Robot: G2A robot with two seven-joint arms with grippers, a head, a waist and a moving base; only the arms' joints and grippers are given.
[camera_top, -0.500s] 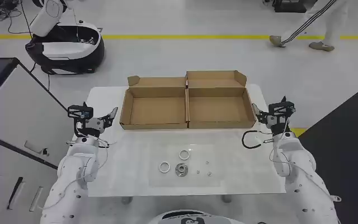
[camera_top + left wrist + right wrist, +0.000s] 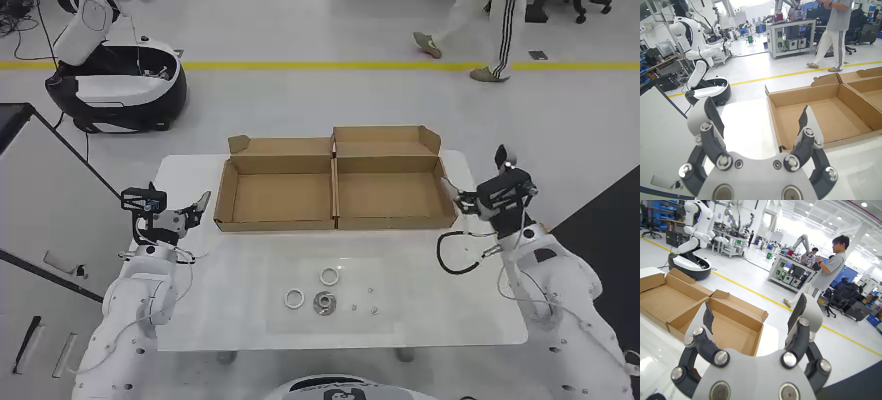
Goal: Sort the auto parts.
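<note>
Left fingers (image 2: 712,115) stood wide apart with nothing between them. They hung above the left part of the table (image 2: 230,320), just left of the left box (image 2: 275,197), and pointed toward the far side. On the floor beyond the table's far left corner stood another robot (image 2: 115,80), white on a dark wheeled base.

The left box, an open shallow cardboard tray, lay on the far half of the table with its flaps folded back. Its right wall touched the right box (image 2: 395,195), a tray of the same kind whose far edge sat slightly farther away.

The parts lay loose on the near middle of the table, nearer than the line where the two boxes met and well apart from both arms. A white ring (image 2: 294,298) lay furthest left. Just to its right sat a grey hub (image 2: 324,303), and beyond the hub, on the far side, lay a second ring (image 2: 329,276). A few small bits (image 2: 372,309) were scattered right of the hub; what kind they were could not be told.

A black cable (image 2: 447,255) looped down from the right arm over the right part of the table. Right fingers (image 2: 802,311) were also spread wide and held nothing. They hung just past the right box's right wall, above the table's right edge, tilted toward the far side.
</note>
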